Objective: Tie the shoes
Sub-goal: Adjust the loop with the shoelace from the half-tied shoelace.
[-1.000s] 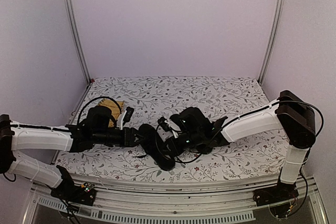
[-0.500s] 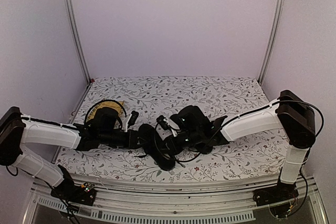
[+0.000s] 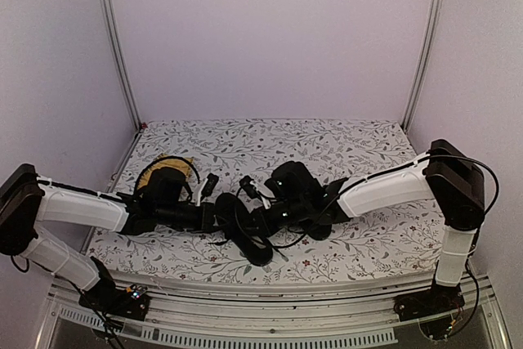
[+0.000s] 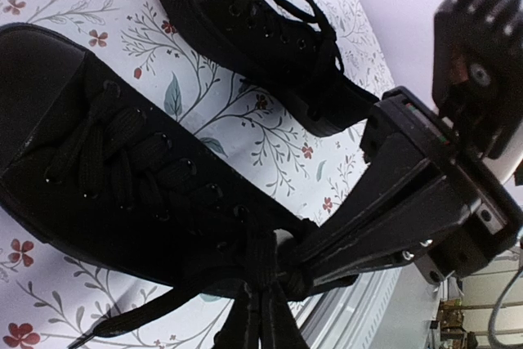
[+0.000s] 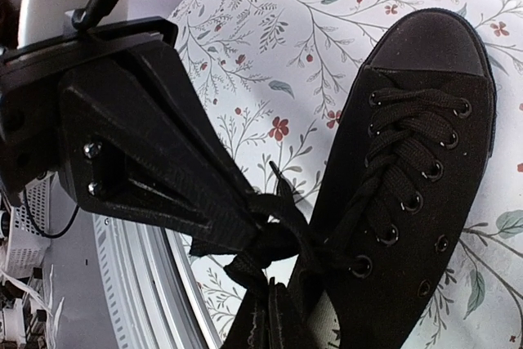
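Since a second ago, the left claw (image 3: 219, 217) has been sliding in toward the right claw (image 3: 252, 220), both meeting over the shoes (image 3: 249, 243) near the front of the floral surface (image 3: 343, 145), with a yellow mat (image 3: 180, 161) lying behind. Seen from the left wrist, the left claw is clamping the laces (image 4: 263, 261) of the near shoe (image 4: 122, 185) — the other shoe (image 4: 270, 46) is lying just beyond. Seen from the right wrist, both claws are pinching those laces — the right one clenched too.
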{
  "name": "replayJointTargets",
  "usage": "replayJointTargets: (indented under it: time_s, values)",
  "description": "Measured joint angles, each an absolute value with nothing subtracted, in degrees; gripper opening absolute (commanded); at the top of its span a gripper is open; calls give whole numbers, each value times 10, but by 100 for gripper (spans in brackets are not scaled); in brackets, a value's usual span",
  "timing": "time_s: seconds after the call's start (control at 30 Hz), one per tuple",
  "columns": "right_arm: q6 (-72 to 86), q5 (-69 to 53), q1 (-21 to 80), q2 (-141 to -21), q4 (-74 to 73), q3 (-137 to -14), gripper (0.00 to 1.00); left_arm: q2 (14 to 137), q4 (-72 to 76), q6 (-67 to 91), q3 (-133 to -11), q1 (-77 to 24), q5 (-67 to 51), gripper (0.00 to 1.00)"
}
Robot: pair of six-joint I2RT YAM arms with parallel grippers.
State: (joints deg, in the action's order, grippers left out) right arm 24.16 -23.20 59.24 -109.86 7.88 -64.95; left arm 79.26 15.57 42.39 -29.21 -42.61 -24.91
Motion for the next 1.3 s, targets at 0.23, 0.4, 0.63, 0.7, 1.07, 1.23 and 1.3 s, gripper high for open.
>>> replayJointTargets:
  time_s: [0.23, 0.4, 0.63, 0.7, 1.07, 1.23, 1.3]
  values:
    - [252, -224, 592, -1115, 73, -665, 2, 793, 165, 424, -292, -426, -254, 0]
    - [261, -215, 592, -1120, 68, -673, 2, 793, 169, 420, -291, -426, -260, 0]
    - [269, -211, 593, -1132, 58, -693, 2, 783, 160, 402, -291, -426, -262, 0]
    - [271, -210, 593, -1134, 55, -702, 2, 775, 154, 394, -291, -426, -261, 0]
    - [273, -206, 593, -1152, 46, -721, 2, 766, 138, 364, -295, -436, -260, 0]
    - [273, -207, 593, -1156, 45, -722, 2, 780, 138, 360, -309, -448, -247, 11]
    - [273, -206, 593, -1156, 44, -722, 2, 785, 138, 360, -310, -450, -239, 18]
